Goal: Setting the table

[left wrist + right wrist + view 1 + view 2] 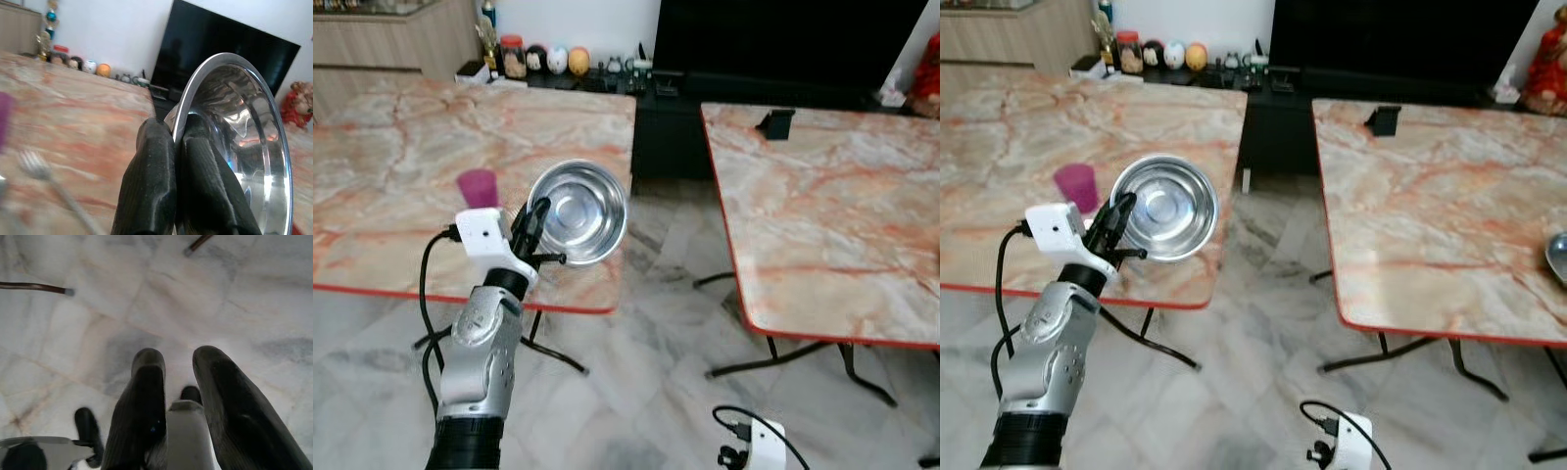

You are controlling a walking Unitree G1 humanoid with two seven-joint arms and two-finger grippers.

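My left gripper is shut on the rim of a steel bowl. It holds the bowl tilted on edge above the near right corner of the left marble table. In the left wrist view both black fingers pinch the bowl's rim. A purple cup stands on that table just left of the gripper. A blurred fork lies on the tabletop. My right gripper hangs low over the tiled floor, open, with nothing between its fingers.
A second marble table stands to the right across a floor gap, with a small black object at its far side and a steel dish on its near half. Jars and ornaments and a dark TV line the back wall.
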